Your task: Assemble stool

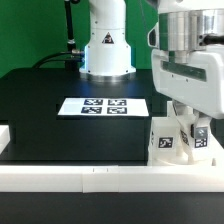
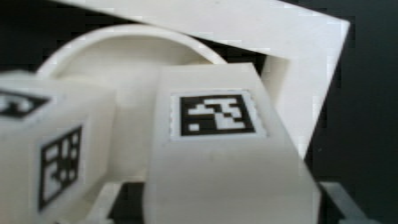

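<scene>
My gripper [image 2: 231, 206] is shut on a white blocky stool leg [image 2: 214, 120] with a black-and-white tag on its face. The leg fills the gap between the two dark fingers [image 2: 128, 203]. A second tagged leg [image 2: 45, 135] stands close beside it. Behind both lies the round white seat [image 2: 125, 55], with its curved rim showing. In the exterior view my gripper [image 1: 188, 125] hangs low at the exterior view's right, over the held leg [image 1: 199, 140] and the other leg [image 1: 165, 141]. Both legs are next to the front rail, and the seat is mostly hidden there.
The marker board [image 1: 103, 106] lies mid-table on the black surface. A long white rail [image 1: 60, 176] runs along the front edge and another [image 1: 5, 135] along the exterior view's left. A white rail corner [image 2: 267, 30] sits just past the seat. The robot's base [image 1: 106, 50] stands at the back.
</scene>
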`<control>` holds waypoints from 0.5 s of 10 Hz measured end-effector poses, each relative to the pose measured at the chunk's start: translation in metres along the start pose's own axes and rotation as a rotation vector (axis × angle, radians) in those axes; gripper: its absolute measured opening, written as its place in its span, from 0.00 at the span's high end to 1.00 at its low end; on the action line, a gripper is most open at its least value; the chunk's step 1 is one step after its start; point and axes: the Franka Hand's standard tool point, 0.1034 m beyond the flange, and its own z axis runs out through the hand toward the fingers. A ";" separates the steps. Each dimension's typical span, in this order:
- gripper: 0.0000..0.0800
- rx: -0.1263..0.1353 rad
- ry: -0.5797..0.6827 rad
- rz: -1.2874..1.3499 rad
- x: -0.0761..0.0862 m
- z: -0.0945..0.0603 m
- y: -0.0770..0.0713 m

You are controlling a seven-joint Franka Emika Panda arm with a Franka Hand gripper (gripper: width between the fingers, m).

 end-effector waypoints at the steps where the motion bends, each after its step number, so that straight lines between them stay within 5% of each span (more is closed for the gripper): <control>1: 0.58 0.007 0.001 0.147 -0.001 0.000 0.003; 5: 0.58 0.004 -0.011 0.275 -0.003 0.001 0.005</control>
